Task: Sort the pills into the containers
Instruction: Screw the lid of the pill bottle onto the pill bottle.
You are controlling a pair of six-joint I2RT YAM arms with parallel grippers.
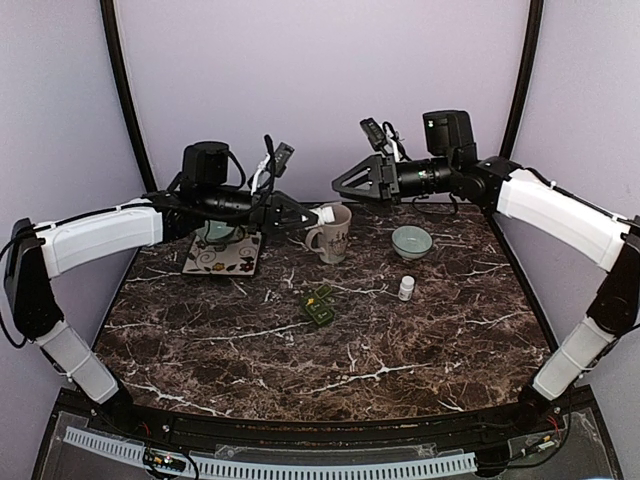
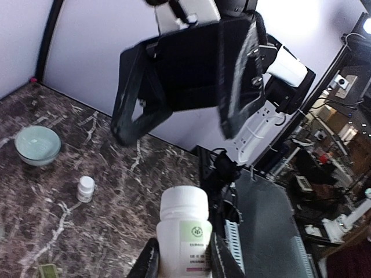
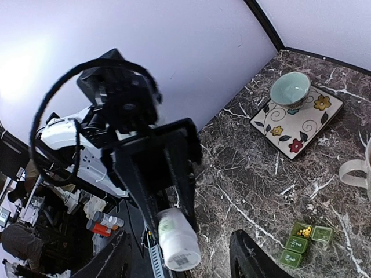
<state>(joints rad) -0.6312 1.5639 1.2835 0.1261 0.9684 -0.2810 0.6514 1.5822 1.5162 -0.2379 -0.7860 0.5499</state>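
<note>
From above, the left gripper point(image 1: 303, 212) is clamped on a white pill bottle point(image 1: 322, 213). It holds the bottle sideways at frame centre, the cap end beside the rim of the mug point(image 1: 330, 238). The right gripper point(image 1: 342, 185) stands wide and empty just up and right of it. A green pill organiser point(image 1: 320, 305) lies lower centre. To the right are a small white bottle point(image 1: 406, 288) and a pale green bowl point(image 1: 411, 241) that looks empty. The mug's inside cannot be seen.

In the left wrist view, the pill bottle sits bottom centre, fingers pinching its labelled body with the cap end clear. It is probably light, stiff, smooth plastic that could twist in the grip. The cap looks like the place for a second hold.

In the right wrist view, the organiser at lower right shows yellow pills in one compartment. The bowl on the flowered plate point(image 3: 295, 124) at upper right looks empty.
</note>
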